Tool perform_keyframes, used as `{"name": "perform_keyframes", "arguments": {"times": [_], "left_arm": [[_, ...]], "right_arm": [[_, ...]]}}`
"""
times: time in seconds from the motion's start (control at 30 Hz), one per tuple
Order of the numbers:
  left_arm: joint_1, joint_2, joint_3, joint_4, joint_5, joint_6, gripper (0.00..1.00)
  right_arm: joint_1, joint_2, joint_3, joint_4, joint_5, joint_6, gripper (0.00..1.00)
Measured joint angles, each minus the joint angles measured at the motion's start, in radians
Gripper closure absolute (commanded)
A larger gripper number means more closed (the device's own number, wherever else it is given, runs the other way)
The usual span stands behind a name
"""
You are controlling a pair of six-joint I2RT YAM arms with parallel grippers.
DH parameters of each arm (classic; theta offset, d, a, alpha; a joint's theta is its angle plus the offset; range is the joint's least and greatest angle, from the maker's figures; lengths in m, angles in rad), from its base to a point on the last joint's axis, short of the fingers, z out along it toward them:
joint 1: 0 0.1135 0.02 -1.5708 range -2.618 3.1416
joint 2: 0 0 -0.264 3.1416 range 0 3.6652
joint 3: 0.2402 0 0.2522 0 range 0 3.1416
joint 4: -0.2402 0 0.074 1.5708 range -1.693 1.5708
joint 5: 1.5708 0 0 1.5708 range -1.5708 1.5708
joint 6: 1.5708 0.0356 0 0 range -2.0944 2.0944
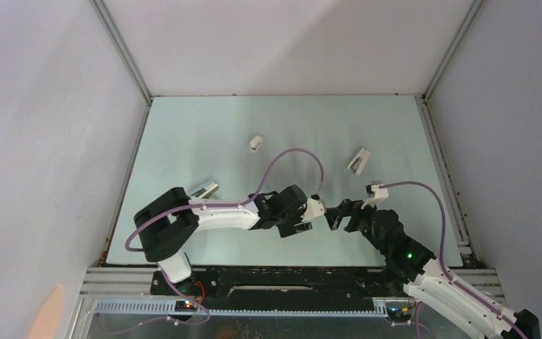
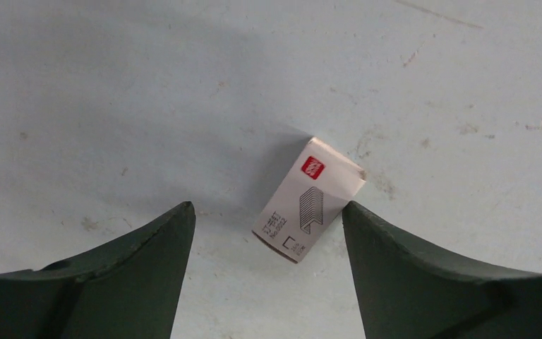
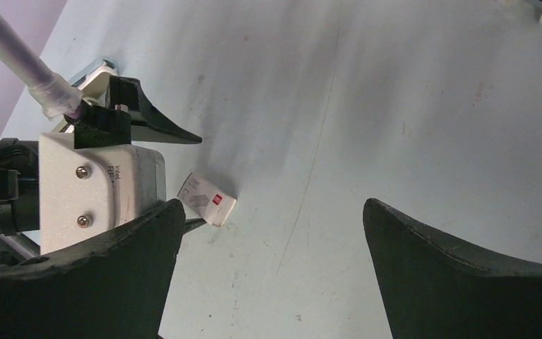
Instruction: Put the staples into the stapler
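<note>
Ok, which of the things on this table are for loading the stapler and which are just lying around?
For the job: stapler; small box printed with staples, under the open left gripper.
Lying about: short white stub; silver-and-white bar.
Loose staples: not in view.

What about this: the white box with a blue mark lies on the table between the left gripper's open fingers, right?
No: the mark on the white box is red, as the left wrist view shows. The rest is right.
</note>
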Motion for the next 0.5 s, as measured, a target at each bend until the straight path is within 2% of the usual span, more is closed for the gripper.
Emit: {"name": "perform_keyframes", "arguments": {"times": [0.27,0.5], "left_arm": [[0.047,0.044,0.038,0.031,0.003,-0.069,0.22],[0.076,0.003,-0.002,0.045,0.027,-0.118,0.22]], "right_arm": [[-0.100,0.067,-0.026,0.015,-0.048,0.052,0.02],[-0.273,0.158,-0.069,0.142,-0.253,0.114,0.06]]}}
